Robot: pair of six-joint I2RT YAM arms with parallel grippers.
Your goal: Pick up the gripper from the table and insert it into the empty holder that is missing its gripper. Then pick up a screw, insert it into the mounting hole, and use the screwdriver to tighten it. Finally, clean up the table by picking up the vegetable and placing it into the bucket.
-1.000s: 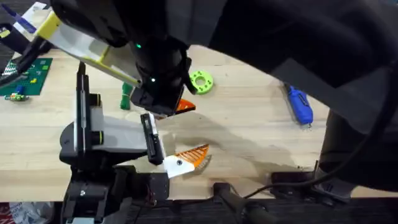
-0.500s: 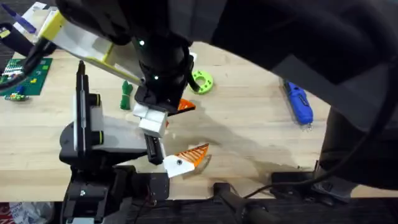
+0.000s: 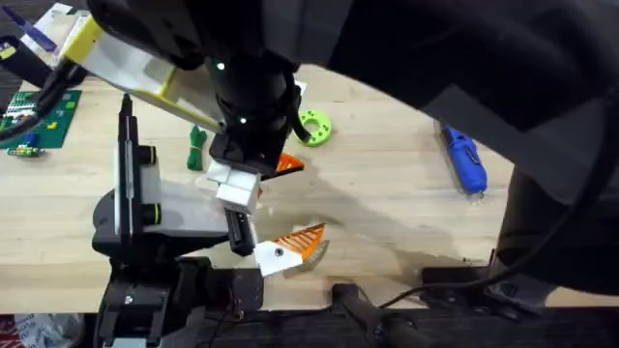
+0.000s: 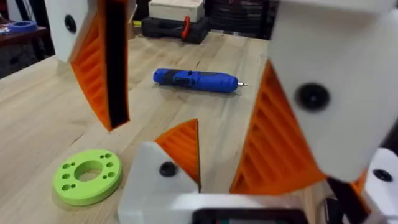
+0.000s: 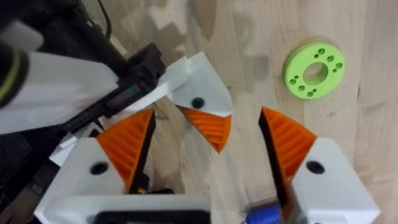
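Fingers of my left hand stand spread over the worktop; right hand likewise open beside the gripper.

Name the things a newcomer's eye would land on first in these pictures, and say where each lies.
The bright blue screwdriver lies alone on the wooden table, far right. A lime-green ring sits near the middle, beside a dark arm. Close to the front edge, an orange ribbed gripper lies at the tip of the grey gripper body.
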